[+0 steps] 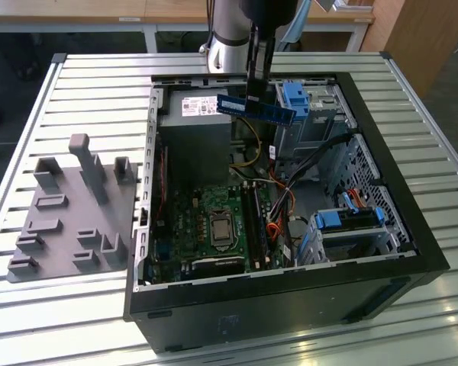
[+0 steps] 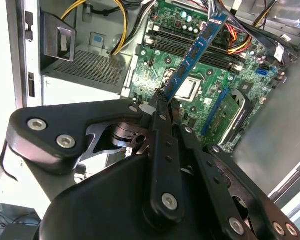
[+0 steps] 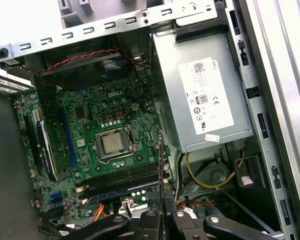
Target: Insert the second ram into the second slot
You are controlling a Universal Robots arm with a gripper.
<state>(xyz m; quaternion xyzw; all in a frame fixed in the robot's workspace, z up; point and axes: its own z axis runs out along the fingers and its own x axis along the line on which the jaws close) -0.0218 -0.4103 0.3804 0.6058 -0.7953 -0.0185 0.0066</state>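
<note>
An open computer case [image 1: 290, 305] lies on a slatted metal desk [image 1: 91, 84]. The arm's tool [image 1: 257, 97] is clenched on the second ram [image 1: 275, 112], a thin dark-blue stick with small black chips. The stick hangs roughly level in the air above the green motherboard [image 1: 214, 221], not touching it and apart from the board's long memory slots [image 1: 256, 221]. A grey power supply [image 1: 195, 133] sits just beside the motherboard.

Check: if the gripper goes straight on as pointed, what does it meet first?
The gripper carries the second ram, which would likely reach the motherboard first, near the CPU socket; depth is unclear.
</note>
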